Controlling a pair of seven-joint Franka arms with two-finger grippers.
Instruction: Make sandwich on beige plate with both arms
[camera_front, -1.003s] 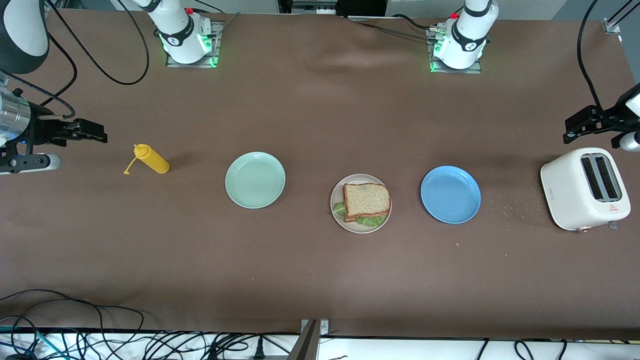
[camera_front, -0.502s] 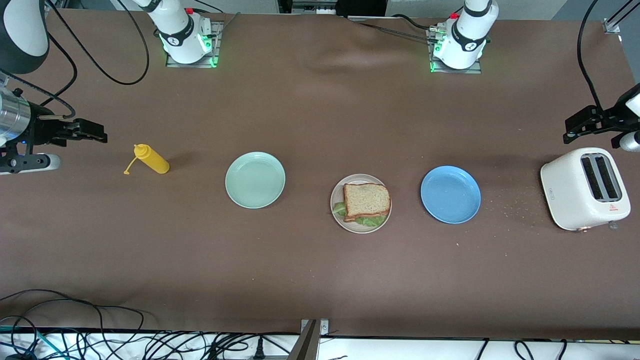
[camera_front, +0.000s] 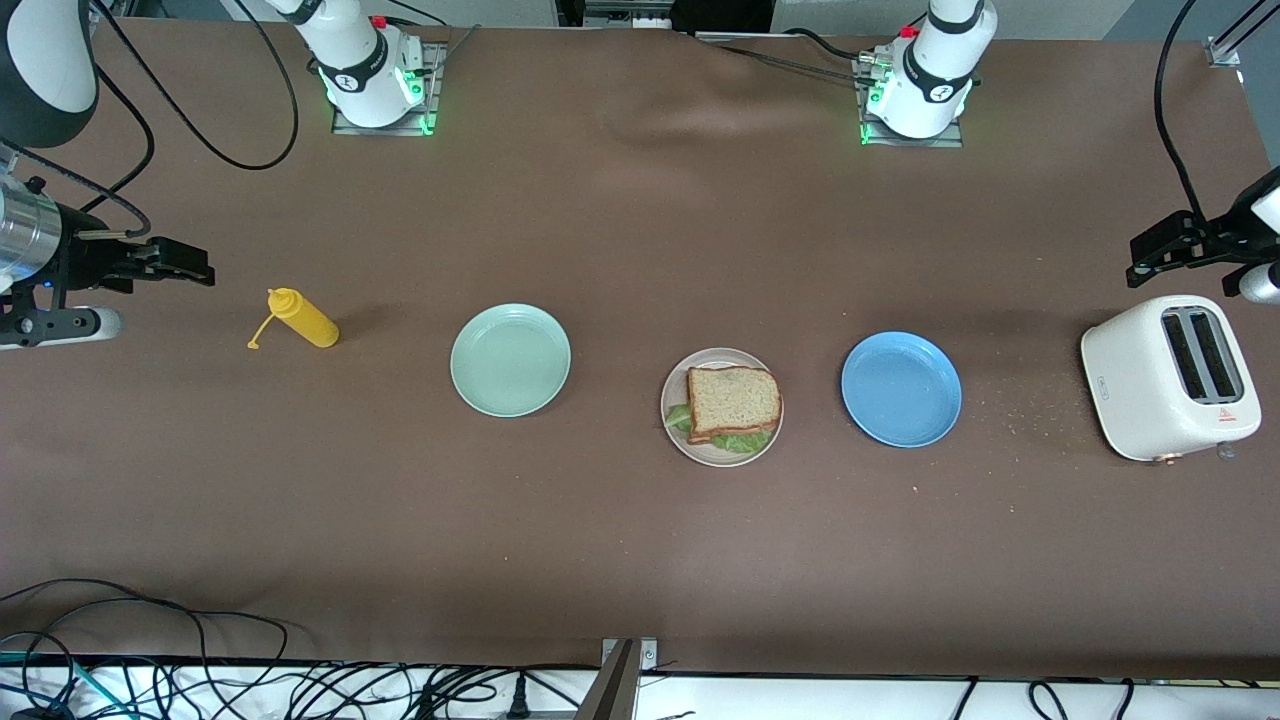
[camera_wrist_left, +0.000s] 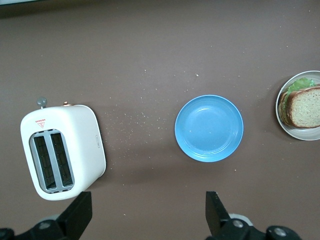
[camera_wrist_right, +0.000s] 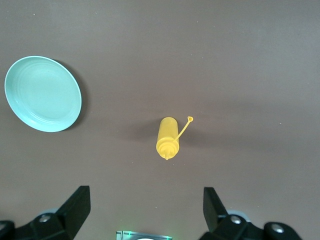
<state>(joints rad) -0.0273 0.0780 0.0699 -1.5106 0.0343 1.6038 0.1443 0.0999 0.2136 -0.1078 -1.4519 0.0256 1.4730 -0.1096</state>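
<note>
The sandwich (camera_front: 733, 400), brown speckled bread over a ruffled green lettuce leaf, lies on the beige plate (camera_front: 720, 357) in the middle of the table. It also shows at the edge of the left wrist view as the sandwich (camera_wrist_left: 305, 107) on its plate (camera_wrist_left: 300, 135). My left gripper (camera_front: 1155, 252) hangs open and empty, high over the toaster's end of the table; in its own view the left gripper (camera_wrist_left: 149, 215) has wide-apart fingers. My right gripper (camera_front: 188, 265) is open and empty, high over the table near the yellow bottle, and its wrist view shows the right gripper (camera_wrist_right: 145, 212) over the table with the bottle and the mint-green plate.
A blue plate (camera_front: 901, 389) lies beside the beige plate toward the left arm's end, then crumbs and a white toaster (camera_front: 1170, 375). Toward the right arm's end lie a mint-green plate (camera_front: 510, 360) and a yellow squeeze bottle (camera_front: 303, 319) standing upright. Cables run along the nearest table edge.
</note>
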